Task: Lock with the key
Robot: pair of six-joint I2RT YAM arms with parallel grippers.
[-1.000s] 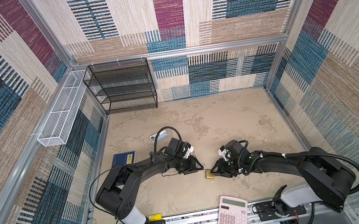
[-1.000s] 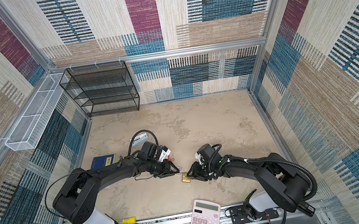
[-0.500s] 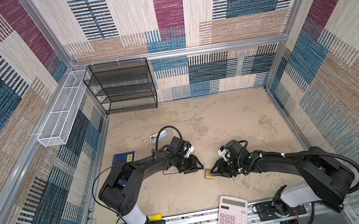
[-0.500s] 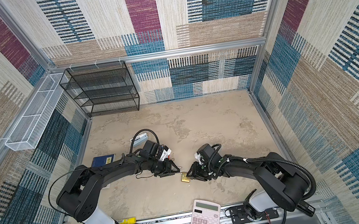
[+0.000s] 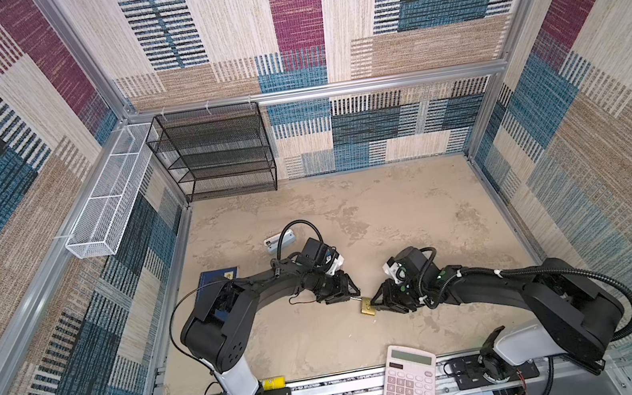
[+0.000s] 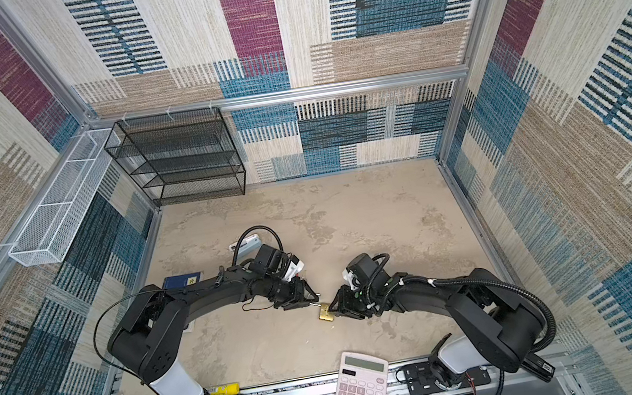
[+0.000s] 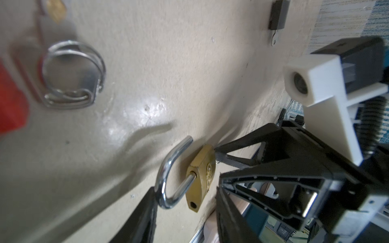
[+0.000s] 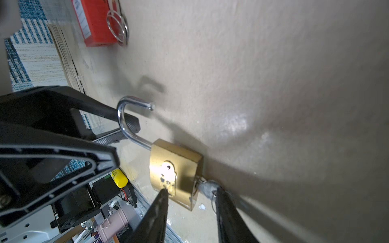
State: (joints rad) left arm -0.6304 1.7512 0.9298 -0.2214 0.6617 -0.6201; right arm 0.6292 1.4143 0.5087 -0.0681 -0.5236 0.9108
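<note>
The padlock [image 5: 367, 308] lies toward the desk's [image 5: 392, 217] front edge, midway along, with its shackle [image 8: 120, 117] open and the key [image 8: 205, 186] inserted. The right gripper [image 8: 190, 192] brackets the key end, probably steadying it; whether its jaws clamp is unclear. The left gripper [image 6: 306, 297] has its jaws released around the shackle, apparently to press it home.

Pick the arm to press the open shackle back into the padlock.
Left. The left end effector stands open at the shackle; the right end effector seems to grip the padlock, steadying it.

You are looking steeply down on the whole bench [image 5: 391, 204] in both top views; both wrist cameras are peering closely at the padlock [image 7: 202, 178] from opposite sides.
</note>
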